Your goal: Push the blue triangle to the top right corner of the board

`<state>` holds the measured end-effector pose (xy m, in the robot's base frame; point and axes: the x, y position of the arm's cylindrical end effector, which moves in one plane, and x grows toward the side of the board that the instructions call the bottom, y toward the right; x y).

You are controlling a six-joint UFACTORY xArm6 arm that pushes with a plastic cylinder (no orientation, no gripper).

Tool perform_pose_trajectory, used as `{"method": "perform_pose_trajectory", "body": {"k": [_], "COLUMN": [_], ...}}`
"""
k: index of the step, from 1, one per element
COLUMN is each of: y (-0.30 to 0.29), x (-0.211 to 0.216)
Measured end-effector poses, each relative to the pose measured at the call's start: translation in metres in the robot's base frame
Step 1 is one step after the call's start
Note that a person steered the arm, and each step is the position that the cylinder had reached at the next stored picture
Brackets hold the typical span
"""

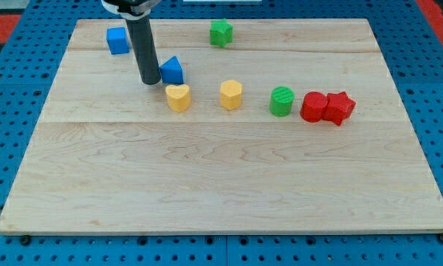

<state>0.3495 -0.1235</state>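
The blue triangle (pixel 172 71) sits in the upper left part of the wooden board (pixel 221 185). My tip (pixel 149 80) rests on the board just to the view's left of the blue triangle, touching or almost touching its left side. The dark rod rises from there to the view's top. The board's top right corner (pixel 365 24) is far off to the view's right.
A blue cube (pixel 118 40) lies at the top left. A green star (pixel 221 32) lies at the top middle. A yellow heart (pixel 178 97), a yellow hexagon (pixel 231 94), a green cylinder (pixel 282 101), a red cylinder (pixel 313 107) and a red star (pixel 339 108) form a row.
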Motion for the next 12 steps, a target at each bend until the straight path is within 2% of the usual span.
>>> {"method": "perform_pose_trajectory", "body": {"k": [2,3,4,5,6,7,8,11,12], "y": [0.075,0.041,0.064,0.111,0.106,0.058,0.055,0.143,0.128], "x": [-0.001,-0.005,-0.006,-0.008,-0.022,-0.022,-0.034,-0.037,-0.043]}}
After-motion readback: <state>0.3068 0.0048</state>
